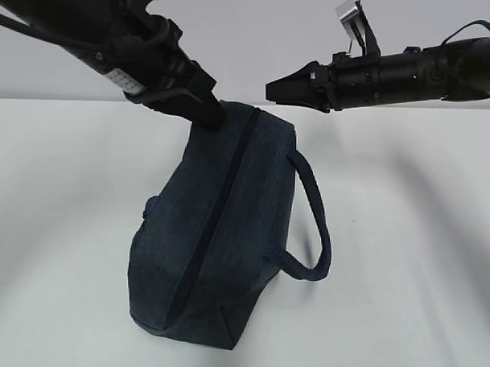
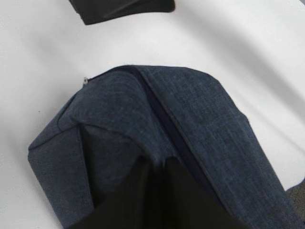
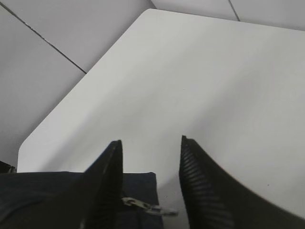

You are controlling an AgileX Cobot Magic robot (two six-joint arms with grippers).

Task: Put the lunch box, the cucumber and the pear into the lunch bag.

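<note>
While zipped shut, the navy lunch bag (image 1: 227, 231) stands boxy and upright.

1. We see the lunch bag (image 1: 219, 231) standing mid-table (image 1: 403, 261), its handle (image 1: 312, 222) on the right.
2. The left gripper (image 1: 209, 111) touches its far end.
3. The right gripper (image 1: 282, 90) hangs just right of that end.

Right tool (image 3: 150, 186), fingers (image 3: 107, 186) apart, hangs over the lunch bag (image 3: 52, 198) and its zipper pull (image 3: 145, 206) on the white table (image 3: 190, 81)
</note>
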